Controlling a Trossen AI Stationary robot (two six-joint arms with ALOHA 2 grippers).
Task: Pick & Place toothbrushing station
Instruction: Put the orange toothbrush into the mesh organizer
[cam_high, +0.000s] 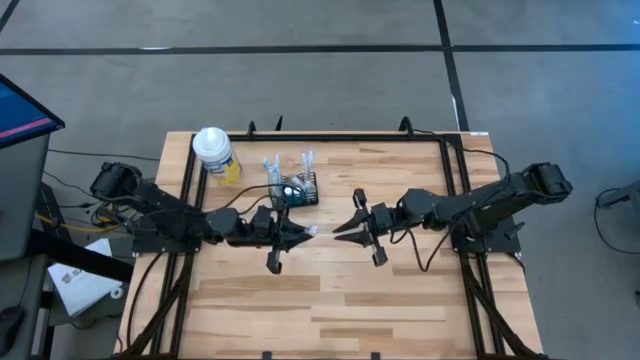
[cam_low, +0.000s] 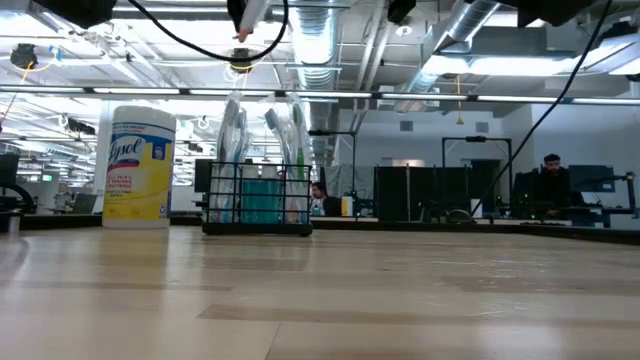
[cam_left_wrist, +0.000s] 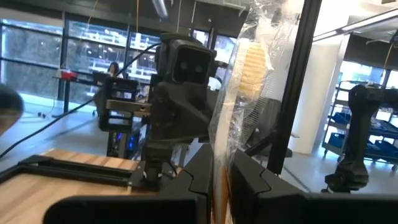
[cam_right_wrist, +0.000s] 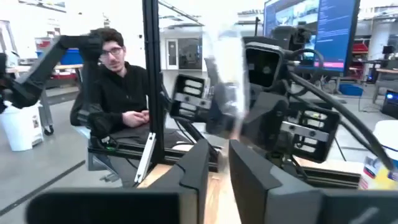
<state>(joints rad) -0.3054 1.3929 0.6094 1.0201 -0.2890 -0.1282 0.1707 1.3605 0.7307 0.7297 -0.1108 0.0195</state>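
The toothbrushing station, a small black wire-mesh caddy (cam_high: 296, 189) (cam_low: 258, 203), stands on the table at the far centre with wrapped toothbrushes sticking up out of it. No gripper touches it. My left gripper (cam_high: 308, 232) hovers just nearer than the caddy, pointing toward the table's right, shut on a toothbrush in a clear wrapper (cam_left_wrist: 244, 74). My right gripper (cam_high: 338, 229) faces it from the right, tips a short way from the left tips. Its fingers (cam_right_wrist: 198, 163) stand a narrow gap apart with nothing between them; the wrapped toothbrush (cam_right_wrist: 226, 74) shows blurred just beyond. My left gripper pinches the wrapped toothbrush between its two fingers, on the handle part (cam_left_wrist: 221, 163) below the bristle head (cam_left_wrist: 252, 65). The fingers come about level from the table's left and lie across the brush. The brush stands upright, head up, lifted clear of the table.
A yellow wipes canister with a white lid (cam_high: 216, 155) (cam_low: 138, 165) stands at the far left beside the caddy. A black frame rail (cam_high: 330, 136) runs along the table's far edge. Bare wood (cam_high: 330, 300) lies toward the near edge. A seated person (cam_right_wrist: 121, 93) is beyond the table's left side.
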